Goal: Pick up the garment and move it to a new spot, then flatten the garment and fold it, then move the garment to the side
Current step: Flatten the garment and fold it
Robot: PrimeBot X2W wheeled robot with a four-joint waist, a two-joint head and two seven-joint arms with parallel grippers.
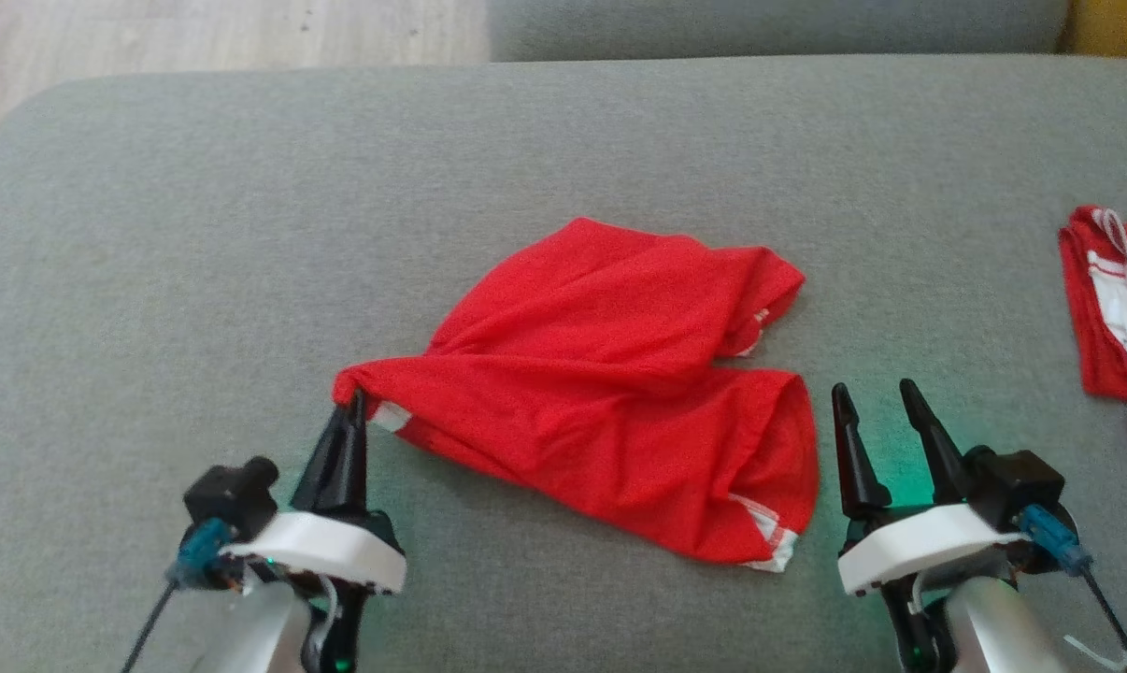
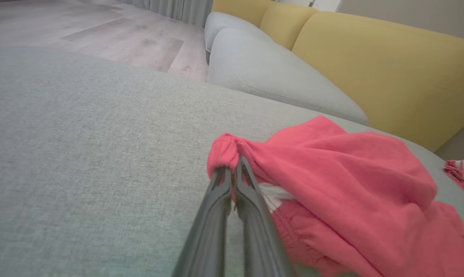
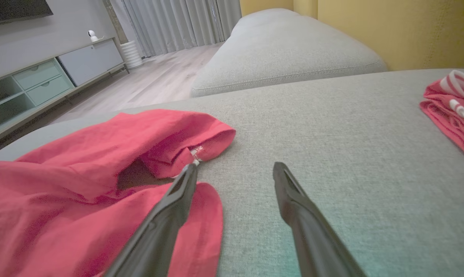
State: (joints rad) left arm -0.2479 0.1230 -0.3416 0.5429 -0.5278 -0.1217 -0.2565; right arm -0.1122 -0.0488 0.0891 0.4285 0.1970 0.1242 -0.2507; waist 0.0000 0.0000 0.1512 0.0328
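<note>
On grey cushion (image 1: 563, 140) | left end effector (image 1: 353, 404) pinches red garment (image 1: 610, 374) corner | right end effector (image 1: 874, 388) spread wide | striped garment (image 1: 1101, 308) cropped at edge

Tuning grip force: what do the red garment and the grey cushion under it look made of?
The red garment looks like thin, matte, soft cloth, possibly a light knit: it drapes in loose folds and bunches where the left tool pinches it. The grey cushion looks like coarse woven upholstery, matte, with visible weave grain.

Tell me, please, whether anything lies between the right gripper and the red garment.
Nothing visible does: bare grey cushion separates the open right gripper from the red garment; the striped garment lies on its other side.
</note>
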